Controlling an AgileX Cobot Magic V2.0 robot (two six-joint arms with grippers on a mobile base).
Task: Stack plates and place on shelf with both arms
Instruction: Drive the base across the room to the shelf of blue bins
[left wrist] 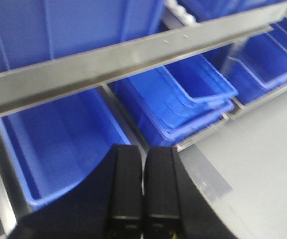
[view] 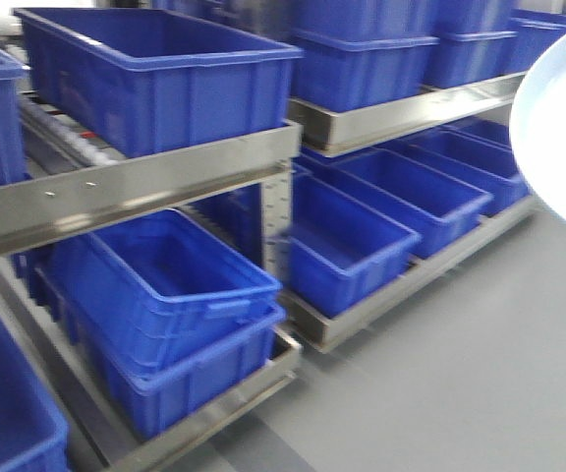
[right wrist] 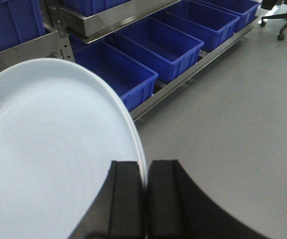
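A large glossy pale bluish-white plate [right wrist: 49, 149] fills the left of the right wrist view, held on edge. My right gripper [right wrist: 145, 164] is shut on its rim, one finger on each face. The same plate [view: 563, 118] shows as a pale arc at the right edge of the front view. I cannot tell whether a second plate lies against it. My left gripper [left wrist: 144, 149] is shut with nothing between its fingers, hanging in front of the lower level of the metal shelf [left wrist: 108, 64]. The shelf's steel rails [view: 145, 187] run across the front view.
Blue plastic bins [view: 165, 285] fill both shelf levels, some nested in pairs [left wrist: 193, 104]. More bins [right wrist: 163, 47] line the lower rail on the right. Grey floor [view: 460, 374] lies in front. An office chair base [right wrist: 283, 20] stands far right.
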